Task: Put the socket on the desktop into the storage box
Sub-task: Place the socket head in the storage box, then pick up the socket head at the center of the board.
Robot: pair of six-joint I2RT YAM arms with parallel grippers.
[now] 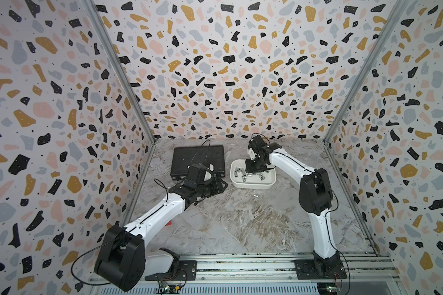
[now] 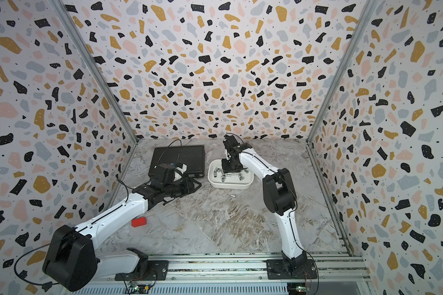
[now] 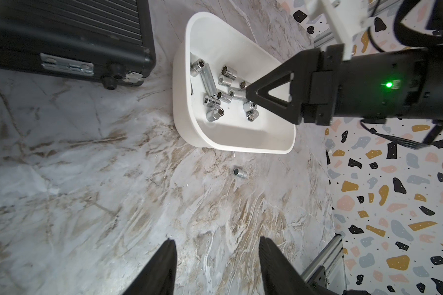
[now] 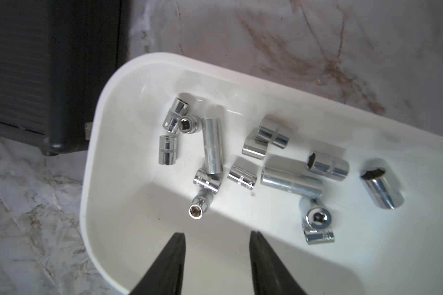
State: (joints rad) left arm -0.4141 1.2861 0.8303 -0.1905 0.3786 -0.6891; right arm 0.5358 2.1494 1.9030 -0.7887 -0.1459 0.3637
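Observation:
One small chrome socket point(image 1: 255, 196) lies on the marble desktop point(image 1: 241, 224), just in front of the white storage box point(image 1: 251, 186); the left wrist view also shows this socket point(image 3: 240, 173) apart from the box's rim point(image 3: 241, 148). Several chrome sockets point(image 4: 212, 145) lie inside the box. My right gripper point(image 4: 216, 233) hangs open over the box's inside, with nothing between its fingers. My left gripper point(image 3: 217, 240) is open and empty above bare desktop, left of the box and short of the loose socket.
A black ribbed case point(image 1: 198, 159) with metal latches lies closed at the back left, beside the box. A small red block point(image 2: 139, 222) sits on the desktop near the left arm. Patterned walls enclose three sides; a metal rail point(image 1: 241, 265) runs along the front.

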